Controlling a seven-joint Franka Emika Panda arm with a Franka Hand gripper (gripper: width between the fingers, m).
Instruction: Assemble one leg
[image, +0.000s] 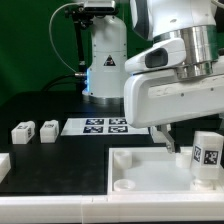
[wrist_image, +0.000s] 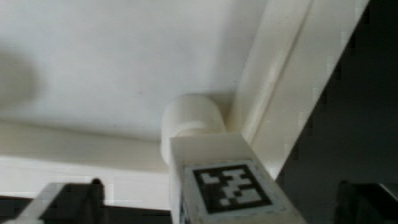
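Observation:
A leg (image: 207, 155), a stubby white post with a black-and-white tag, stands upright on the right end of the large white panel (image: 150, 170). In the wrist view this leg (wrist_image: 217, 165) rises from the panel's corner (wrist_image: 125, 60), between my two dark fingertips (wrist_image: 71, 200). There is a gap on each side of it. My gripper (wrist_image: 217, 206) is open and holds nothing. In the exterior view the gripper (image: 172, 138) hangs just above the panel, beside the leg; only one finger shows. Two more legs (image: 22, 131) (image: 47, 130) lie on the dark table at the exterior view's left.
The marker board (image: 105, 126) lies flat behind the panel. A white part (image: 3, 165) sits at the exterior view's far left edge. The robot's base (image: 105, 60) stands at the back. A white rail (image: 60, 208) runs along the front edge.

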